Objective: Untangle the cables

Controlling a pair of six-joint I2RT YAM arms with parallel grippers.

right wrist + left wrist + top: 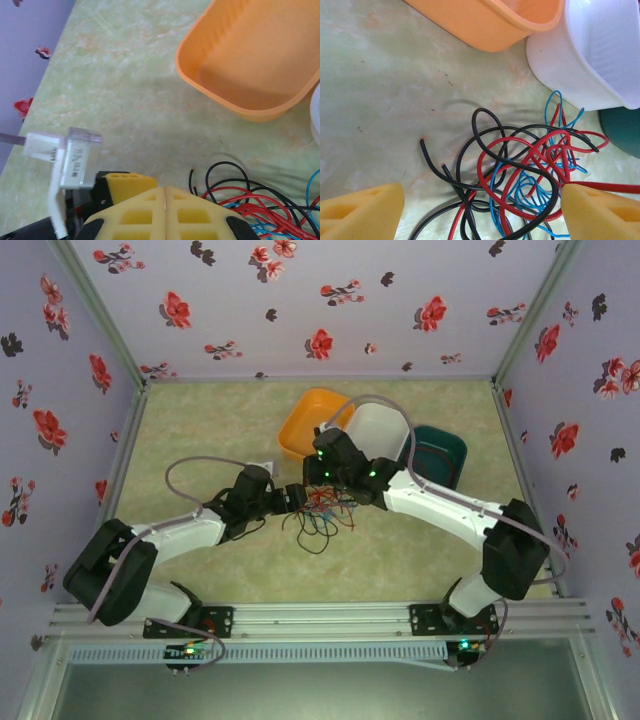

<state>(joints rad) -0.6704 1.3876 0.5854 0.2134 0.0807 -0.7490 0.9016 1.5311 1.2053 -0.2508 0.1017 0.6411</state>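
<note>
while straddling the cables (520,170) at mid-frame: left gripper (480,210), jaws wide apart, nothing pinched, probably lining up on a strand. to its right, right gripper (165,200), pads pressed together, unclear whether on a cable, moving above them below orange tray (250,65), possibly pulling a cable out of the tangle.

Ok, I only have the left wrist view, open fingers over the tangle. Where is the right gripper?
Observer: From above, the right gripper hangs at the far edge of the cables, close to the left gripper.
Operator: Open or shut?
Observer: Shut; in its wrist view the fingers meet. Whether they pinch a wire I cannot tell.
Operator: Is the orange tray empty?
Observer: The part of the orange tray in the right wrist view holds nothing.
</note>
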